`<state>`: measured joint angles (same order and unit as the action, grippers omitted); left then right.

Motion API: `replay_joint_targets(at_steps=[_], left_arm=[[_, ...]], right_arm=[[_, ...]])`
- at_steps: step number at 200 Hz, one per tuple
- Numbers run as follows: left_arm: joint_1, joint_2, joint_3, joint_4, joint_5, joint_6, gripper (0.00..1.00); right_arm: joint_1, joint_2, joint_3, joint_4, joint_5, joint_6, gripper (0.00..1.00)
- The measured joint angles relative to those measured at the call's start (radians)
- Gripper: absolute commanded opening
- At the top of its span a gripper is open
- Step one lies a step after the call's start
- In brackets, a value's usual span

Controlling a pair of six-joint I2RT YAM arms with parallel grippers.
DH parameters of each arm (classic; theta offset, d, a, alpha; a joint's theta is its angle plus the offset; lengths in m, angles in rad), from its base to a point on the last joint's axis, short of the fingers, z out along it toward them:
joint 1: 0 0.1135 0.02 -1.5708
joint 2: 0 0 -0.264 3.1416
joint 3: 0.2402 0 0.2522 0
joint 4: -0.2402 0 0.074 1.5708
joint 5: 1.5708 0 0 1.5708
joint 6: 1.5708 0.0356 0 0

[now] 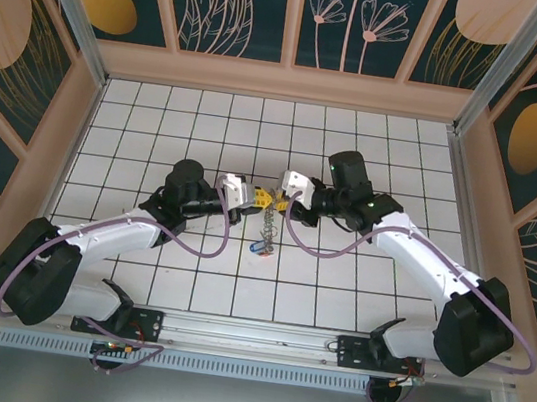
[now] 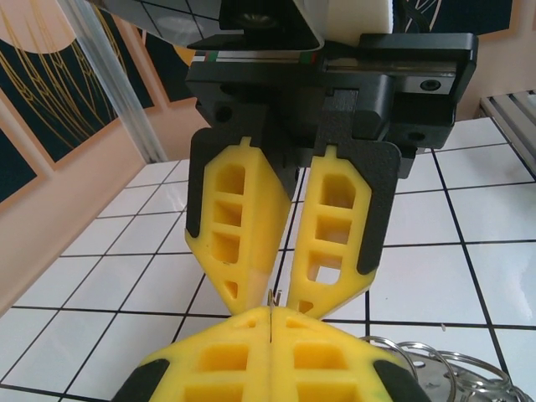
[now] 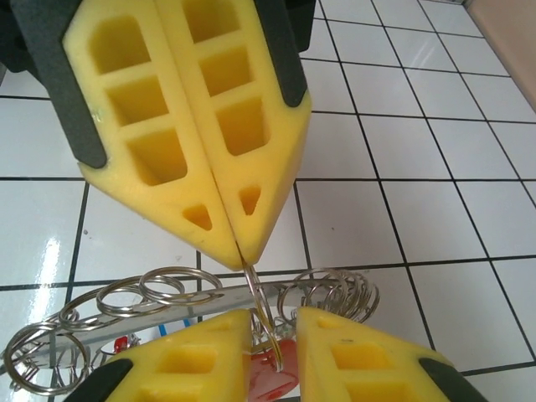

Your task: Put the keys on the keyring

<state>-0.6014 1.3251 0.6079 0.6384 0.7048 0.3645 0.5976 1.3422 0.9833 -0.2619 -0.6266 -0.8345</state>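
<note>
In the top view the keyring hangs under the two gripper tips, and keys with red and blue tags dangle below it. My left gripper is shut on a thin wire loop at the keyring's rim. The right wrist view has that left gripper pinching the loop from above. Under it runs the keyring's flat band, fringed with small loops. My right gripper faces the left tip to tip, jaws apart, with the pinched loop hanging in the gap. A red key tag lies just beyond.
White tiled floor lies under both arms, walled by patterned panels on three sides. A metal rail runs along the near edge by the arm bases. More of the keyring's loops show at the lower right of the left wrist view.
</note>
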Motion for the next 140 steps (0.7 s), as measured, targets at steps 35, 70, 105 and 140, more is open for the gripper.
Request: replay_joint_targets(at_steps=[35,70,105,140], left_arm=[[0.0,0.0,0.0,0.001,0.002,0.0,0.0],[0.0,0.0,0.0,0.0,0.01,0.001,0.0],[0.0,0.0,0.004,-0.019,0.02,0.009,0.0],[0.0,-0.003,0.031,-0.087,0.029,0.033,0.27]], right_arm=[[0.001,0.003,0.015,-0.033,-0.017,-0.027,0.09],[0.001,0.002,0.016,-0.054,-0.043,-0.068,0.02],[0.001,0.002,0.016,-0.073,-0.048,-0.077,0.0],[0.001,0.002,0.027,-0.094,-0.035,-0.076,0.0]])
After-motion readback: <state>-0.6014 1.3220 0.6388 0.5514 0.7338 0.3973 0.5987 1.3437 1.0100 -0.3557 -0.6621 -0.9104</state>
